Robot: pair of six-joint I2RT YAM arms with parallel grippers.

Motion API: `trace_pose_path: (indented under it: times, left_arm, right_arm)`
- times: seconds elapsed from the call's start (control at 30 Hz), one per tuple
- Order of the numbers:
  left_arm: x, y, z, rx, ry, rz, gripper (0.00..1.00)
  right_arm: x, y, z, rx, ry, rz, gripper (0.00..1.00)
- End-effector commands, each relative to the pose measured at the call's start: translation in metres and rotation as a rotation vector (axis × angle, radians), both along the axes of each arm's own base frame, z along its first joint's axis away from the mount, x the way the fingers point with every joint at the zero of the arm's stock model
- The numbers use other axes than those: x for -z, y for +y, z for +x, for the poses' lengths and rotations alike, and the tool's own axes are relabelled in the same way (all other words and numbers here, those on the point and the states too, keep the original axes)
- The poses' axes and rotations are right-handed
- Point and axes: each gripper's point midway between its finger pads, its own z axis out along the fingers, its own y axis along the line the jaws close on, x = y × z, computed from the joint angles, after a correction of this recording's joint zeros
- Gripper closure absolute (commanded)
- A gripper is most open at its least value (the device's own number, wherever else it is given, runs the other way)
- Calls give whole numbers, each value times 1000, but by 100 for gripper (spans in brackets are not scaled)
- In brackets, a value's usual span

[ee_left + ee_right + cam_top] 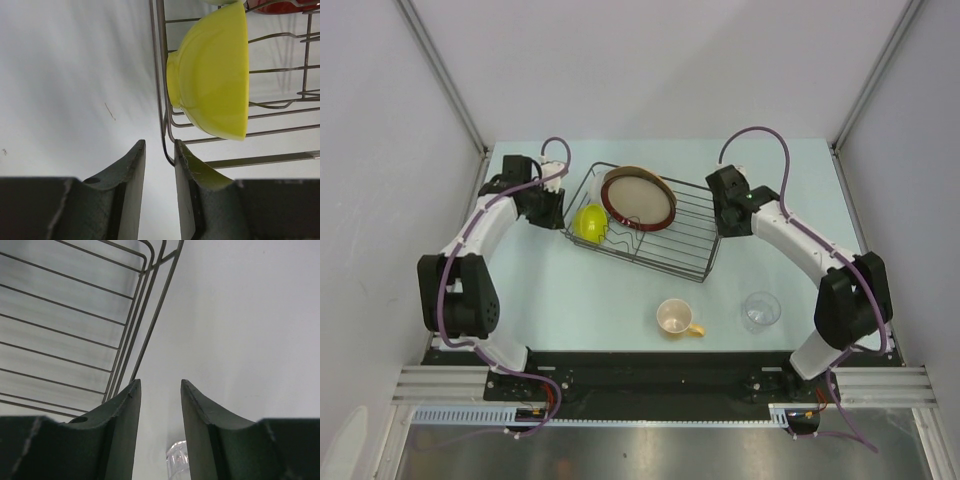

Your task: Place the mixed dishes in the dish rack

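Observation:
The dish rack [686, 238] lies at an angle in the middle of the table. A dark-red-rimmed tan plate [638, 199] leans in its far part, with another plate's beige edge [626, 170] behind it. The lime-green bowl [589, 222] rests on its side in the rack's left end, large in the left wrist view [215, 75]. My left gripper [558, 208] hovers just outside that end, open and empty [160, 142], close to the rack's corner wire [162, 75]. My right gripper [725, 222] is at the rack's right end, open and empty [160, 381].
A cream cup with a yellow handle [676, 318] stands upright on the table near the front. A small clear glass [761, 310] stands to its right, also showing low between the right fingers [175, 460]. Grey walls close in the table's sides and back.

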Motion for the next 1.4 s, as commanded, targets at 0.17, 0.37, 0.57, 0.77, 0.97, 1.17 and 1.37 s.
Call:
trace_pose_path:
  times: [0.17,0.37,0.57,0.77,0.97,1.17,1.37]
  left_arm:
    - [17,6,3,-6,4,14,67]
    - [30,7,-3,-1,31,24,67]
    - [38,3,-11,9,62,1,68]
    - [40,-6,-36,34,103,-32,69]
    - [46,-22,-66,72,141,-67,69]
    - [44,-34,-82,97,153,-85,69]
    - [25,-33,-83,106,130,-70,69]
  right_arm:
    - [16,12,25,21,-7,124,59]
    - [29,9,42,44,2,170,60]
    - [35,5,64,64,4,197,62]
    - [32,11,91,62,-4,198,63]
    - [20,15,115,60,-24,196,65]
    - [12,4,122,88,-47,198,64]
    - [-12,-8,121,103,-101,167,55]
